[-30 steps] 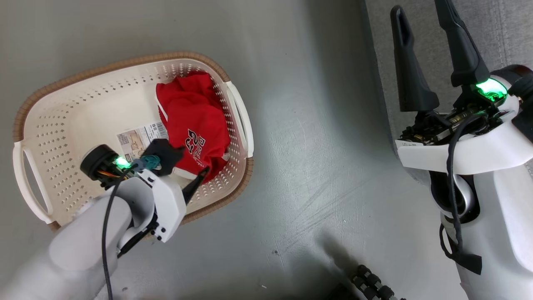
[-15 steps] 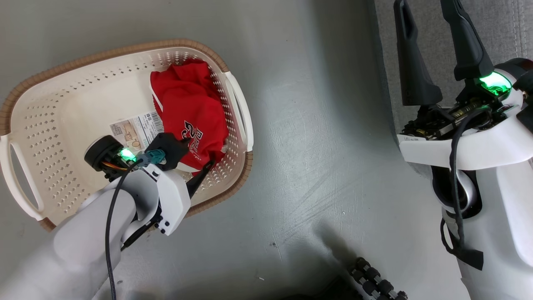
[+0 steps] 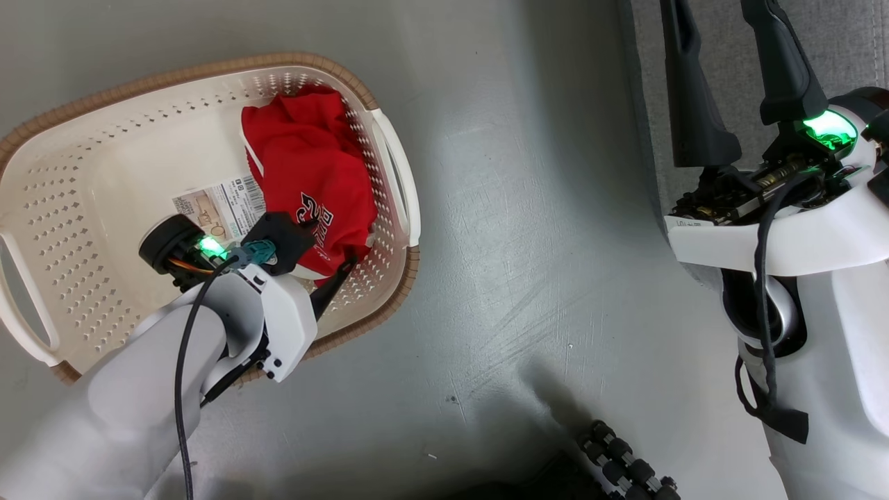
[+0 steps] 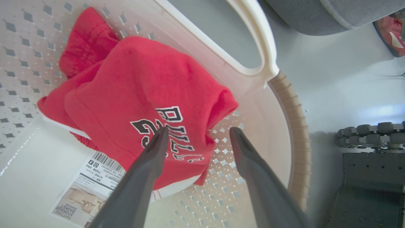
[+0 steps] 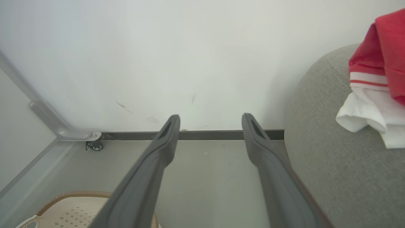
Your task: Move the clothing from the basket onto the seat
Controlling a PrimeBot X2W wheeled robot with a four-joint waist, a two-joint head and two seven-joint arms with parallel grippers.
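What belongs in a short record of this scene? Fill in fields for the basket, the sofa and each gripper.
Basket: on the floor, holds one red garment with a logo; barcode label beside it.
Sofa: red-and-white jersey lies on it.
Left gripper: open, poised at the garment's logo.
Right gripper: open, empty, beside the sofa.
Left to move: the garment in the basket.

Left arm: smooth pale grey forearm (image 3: 104,423); white angular wrist shell (image 3: 285,326) with small dark screws (image 3: 280,362); thin black cable (image 3: 182,389); teal connector (image 3: 255,251); green indicator light (image 3: 210,246); black cylindrical cap (image 3: 163,243) | Right arm: curved white wrist cover (image 3: 785,246); matching green dome light (image 3: 826,128); looped black cable (image 3: 760,312); exposed brass-toned mechanism (image 3: 750,184) | Both: long tapered matte dark grey fingers (image 5: 145,180)
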